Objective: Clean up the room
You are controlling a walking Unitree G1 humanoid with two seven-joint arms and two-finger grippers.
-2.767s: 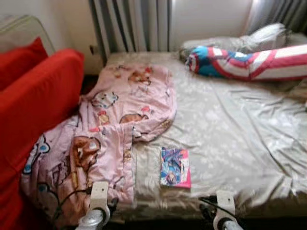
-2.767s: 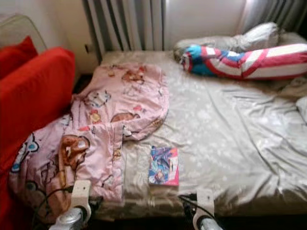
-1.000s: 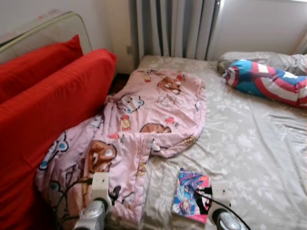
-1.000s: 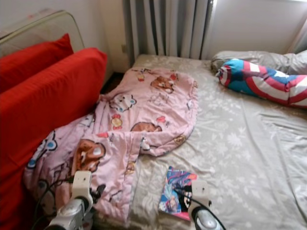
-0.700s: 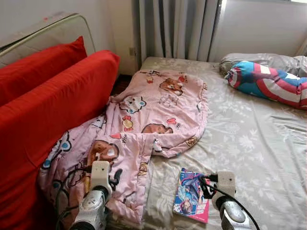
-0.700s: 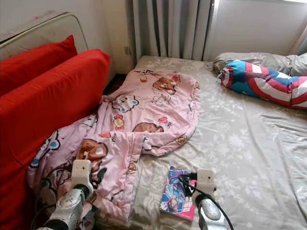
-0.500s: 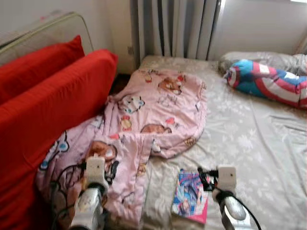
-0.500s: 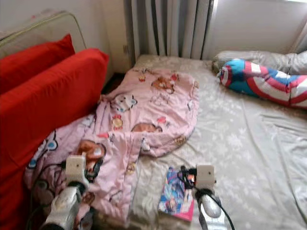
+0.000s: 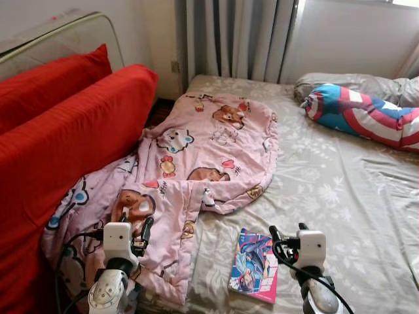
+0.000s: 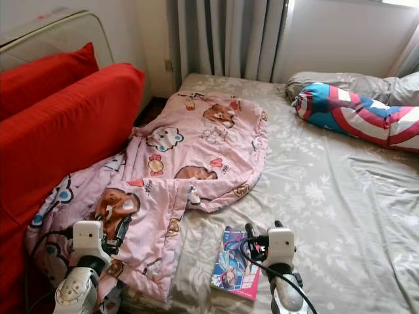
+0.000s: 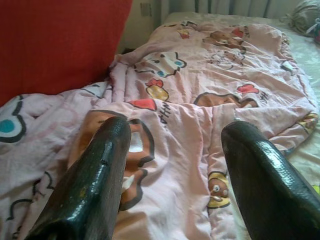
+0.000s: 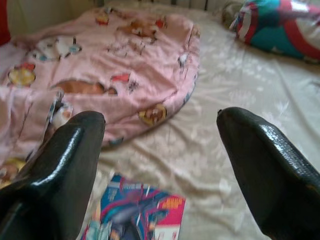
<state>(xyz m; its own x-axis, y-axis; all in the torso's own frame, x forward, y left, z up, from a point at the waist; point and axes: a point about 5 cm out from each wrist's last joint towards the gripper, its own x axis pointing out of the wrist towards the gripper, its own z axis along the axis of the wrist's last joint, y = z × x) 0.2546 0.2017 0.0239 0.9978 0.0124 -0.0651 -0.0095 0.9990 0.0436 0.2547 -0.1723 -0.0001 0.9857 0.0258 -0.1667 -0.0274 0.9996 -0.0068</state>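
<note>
A pink cartoon-print blanket [image 9: 203,150] lies rumpled over the left half of the bed and spills off its near left corner. A colourful book [image 9: 254,273] lies flat on the grey floral sheet [image 9: 340,196] near the front edge. My right gripper [image 9: 288,230] hovers open high above the bed; the right wrist view has the book [image 12: 132,215] below its fingers. My left gripper [image 9: 134,224] is open over the blanket's near fold, where a brown bear print [image 11: 145,145] lies between its fingers. Neither gripper holds anything.
Big red cushions [image 9: 65,144] stand along the bed's left side against a metal headboard rail [image 9: 59,36]. A red, white and blue bolster [image 9: 366,121] and a grey pillow [image 9: 353,82] lie at the far right. Grey curtains [image 9: 236,39] hang behind.
Both arms have lifted and reached forward. The right gripper now hovers high above the bed and the left one over the blanket fold. The camera has swayed slightly.
</note>
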